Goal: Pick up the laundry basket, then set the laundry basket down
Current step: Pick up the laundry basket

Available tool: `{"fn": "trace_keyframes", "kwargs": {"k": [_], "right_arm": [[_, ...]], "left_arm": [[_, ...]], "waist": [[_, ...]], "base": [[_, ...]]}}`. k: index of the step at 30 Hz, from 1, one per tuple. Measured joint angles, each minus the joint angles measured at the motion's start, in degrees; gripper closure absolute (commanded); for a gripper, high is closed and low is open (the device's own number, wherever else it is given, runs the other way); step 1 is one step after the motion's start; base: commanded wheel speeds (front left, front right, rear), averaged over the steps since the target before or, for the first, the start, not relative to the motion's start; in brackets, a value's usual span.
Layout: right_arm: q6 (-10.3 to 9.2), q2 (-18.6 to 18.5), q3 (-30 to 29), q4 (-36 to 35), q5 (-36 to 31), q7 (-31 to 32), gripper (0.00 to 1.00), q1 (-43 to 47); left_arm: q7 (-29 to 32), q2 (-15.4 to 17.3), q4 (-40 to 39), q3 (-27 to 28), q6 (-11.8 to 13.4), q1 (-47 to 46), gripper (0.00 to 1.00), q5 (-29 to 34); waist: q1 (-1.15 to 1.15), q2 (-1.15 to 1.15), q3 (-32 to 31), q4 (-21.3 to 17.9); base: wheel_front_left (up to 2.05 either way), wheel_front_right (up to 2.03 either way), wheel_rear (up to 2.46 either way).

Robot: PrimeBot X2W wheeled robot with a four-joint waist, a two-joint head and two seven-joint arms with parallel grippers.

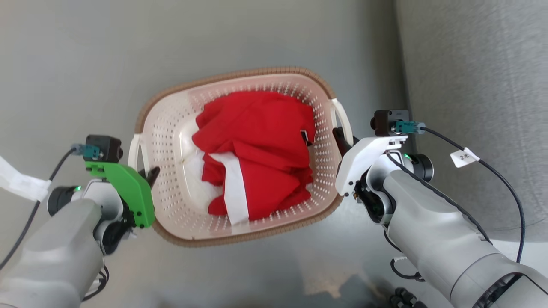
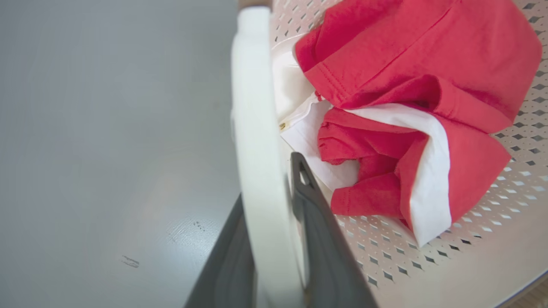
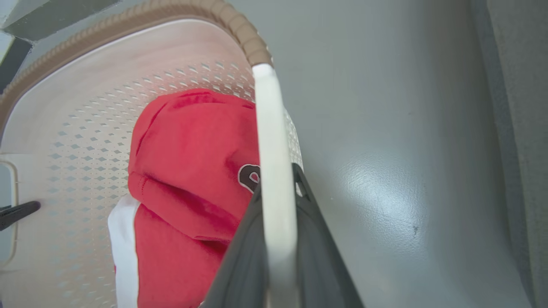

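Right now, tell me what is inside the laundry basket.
A crumpled red garment with white trim lies in the laundry basket, over some white cloth. Whatever sits beneath that pile is covered.

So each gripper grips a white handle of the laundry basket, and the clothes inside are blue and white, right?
Only the colour is wrong: the clothes in the laundry basket are red and white, as the head view shows. The rest holds.

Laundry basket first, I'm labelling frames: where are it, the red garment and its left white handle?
laundry basket (image 1: 265, 70): head view, far brown rim.
red garment (image 1: 257, 137): head view, middle of the cloth.
left handle (image 2: 252, 107): left wrist view, middle of the white loop.
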Motion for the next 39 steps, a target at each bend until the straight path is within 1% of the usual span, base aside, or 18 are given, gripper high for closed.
{"fn": "trace_keyframes", "kwargs": {"k": [2, 7, 20, 27, 33, 35, 39], "right_arm": [[0.54, 0.1, 0.4, 0.5, 0.4, 1.0, 1.0, 0.0], [1.2, 0.2, 1.6, 2.4, 2.0, 3.8, 1.0, 0.3], [3.55, 0.0, 3.7, 6.3, 4.8, 10.9, 1.0, 4.2], [5.27, -0.1, 5.3, 8.7, 5.5, 15.5, 1.0, 6.2], [5.57, -0.2, 5.8, 9.0, 5.9, 18.2, 1.0, 6.3], [5.99, -0.3, 6.0, 9.3, 6.0, 18.7, 1.0, 6.3], [6.05, -0.3, 6.1, 9.9, 6.5, 20.2, 1.0, 6.3]], "left_arm": [[0.4, -0.2, 0.6, -0.2, 0.0, 0.7, 1.0, -0.6], [1.0, -1.2, 1.7, -0.7, 0.0, 2.3, 1.0, -2.4], [4.1, -4.6, 5.0, -2.2, 0.0, 7.6, 1.0, -5.6], [5.6, -6.5, 6.7, -3.2, 0.0, 10.5, 1.0, -6.9], [7.2, -7.0, 7.0, -3.4, 0.2, 11.1, 1.0, -7.4], [7.6, -7.1, 7.1, -3.5, 0.2, 11.1, 1.0, -7.4], [8.6, -7.4, 7.3, -4.0, 0.2, 11.1, 1.0, -7.9]], "waist": [[0.0, 0.0, -1.6, -0.1], [0.0, 0.0, -5.7, -0.5], [0.0, 0.0, -16.4, -1.0], [0.0, 0.0, -22.1, -1.2], [0.0, 0.0, -25.9, -1.4], [0.0, 0.0, -26.7, -1.5], [0.0, 0.0, -27.7, -1.6]], "base": [[0.0, 0.0, 0.0], [0.0, 0.0, 0.0], [0.0, 0.0, 0.0], [0.0, 0.0, 0.0], [0.0, 0.0, 0.0], [0.0, 0.0, 0.0], [0.0, 0.0, 0.0]]}}
